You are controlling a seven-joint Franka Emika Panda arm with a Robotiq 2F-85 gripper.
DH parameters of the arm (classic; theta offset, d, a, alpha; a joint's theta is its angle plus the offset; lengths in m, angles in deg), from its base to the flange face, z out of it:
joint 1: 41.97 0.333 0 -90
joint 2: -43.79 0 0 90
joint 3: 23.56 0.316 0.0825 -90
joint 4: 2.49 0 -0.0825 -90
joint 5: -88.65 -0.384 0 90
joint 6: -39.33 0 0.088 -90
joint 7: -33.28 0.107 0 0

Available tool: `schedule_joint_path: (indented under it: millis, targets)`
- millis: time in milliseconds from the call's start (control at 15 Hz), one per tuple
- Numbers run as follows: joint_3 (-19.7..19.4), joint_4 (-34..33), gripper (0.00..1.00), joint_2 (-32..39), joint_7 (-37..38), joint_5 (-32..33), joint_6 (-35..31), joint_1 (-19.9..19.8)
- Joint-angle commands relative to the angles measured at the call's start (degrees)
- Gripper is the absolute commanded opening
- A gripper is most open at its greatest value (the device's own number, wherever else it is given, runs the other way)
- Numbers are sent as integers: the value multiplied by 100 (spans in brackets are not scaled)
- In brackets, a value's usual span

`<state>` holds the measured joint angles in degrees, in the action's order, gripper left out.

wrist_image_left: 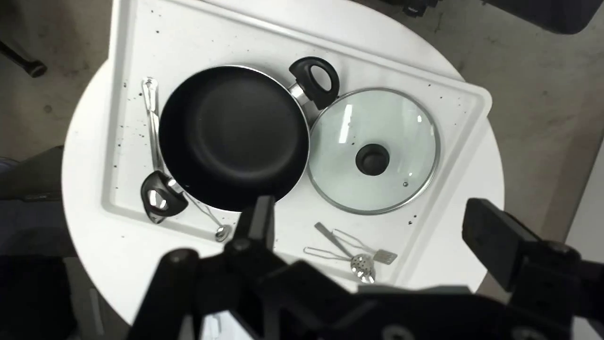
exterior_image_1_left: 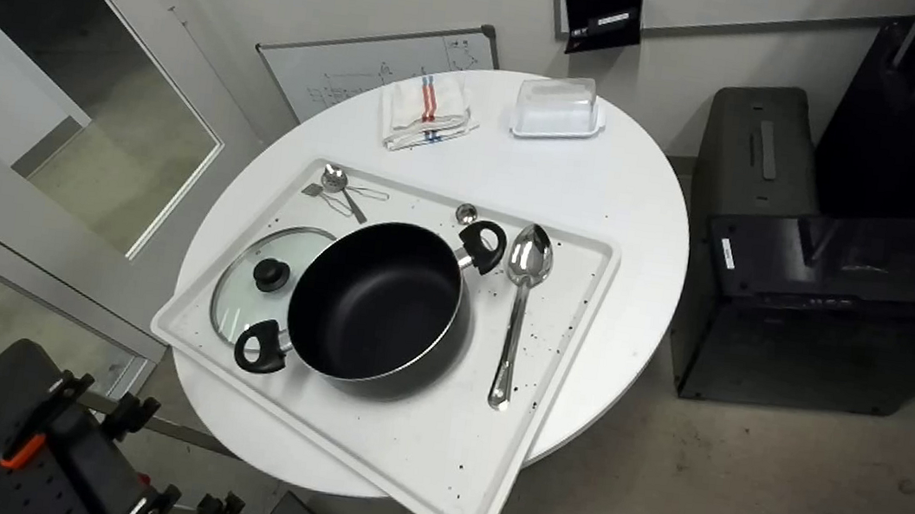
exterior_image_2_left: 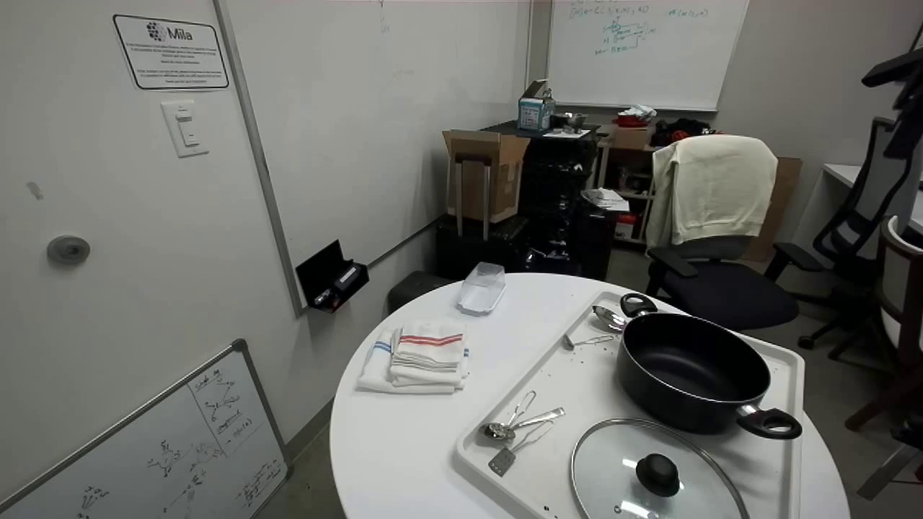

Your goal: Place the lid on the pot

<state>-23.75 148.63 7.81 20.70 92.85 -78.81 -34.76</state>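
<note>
The lid, clear glass with a metal rim and black knob, lies flat on the tray, knob up, in both exterior views (exterior_image_1_left: 272,291) (exterior_image_2_left: 613,468) and the wrist view (wrist_image_left: 377,118). The black pot stands upright and uncovered beside it in both exterior views (exterior_image_1_left: 382,304) (exterior_image_2_left: 685,375) and the wrist view (wrist_image_left: 236,132). Its two handles stick out, one close to the lid's edge. Whether pot and lid touch is hard to tell. My gripper (wrist_image_left: 370,207) is open and empty, high above the tray in the wrist view. It is not visible in the first exterior view, but shows at the right edge of the second.
The white tray (exterior_image_1_left: 432,463) overhangs the round white table (exterior_image_1_left: 647,202). A large metal spoon (exterior_image_1_left: 528,266) lies beside the pot. Small metal utensils (wrist_image_left: 361,264) lie near the lid. Folded towels (exterior_image_1_left: 427,109) and a clear-covered dish (exterior_image_1_left: 559,108) stand on the table's far side.
</note>
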Motion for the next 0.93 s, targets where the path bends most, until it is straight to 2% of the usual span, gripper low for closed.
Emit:
schedule_joint_path:
  millis: [0, 467, 867]
  targets:
    - [-133, -341, 100, 1216, -696, -281, -402, 304]
    - [235, -944, 100, 3192, -1325, -209, -775, 393]
    - [664, -1493, 100, 4630, -1115, 259, -1285, 311]
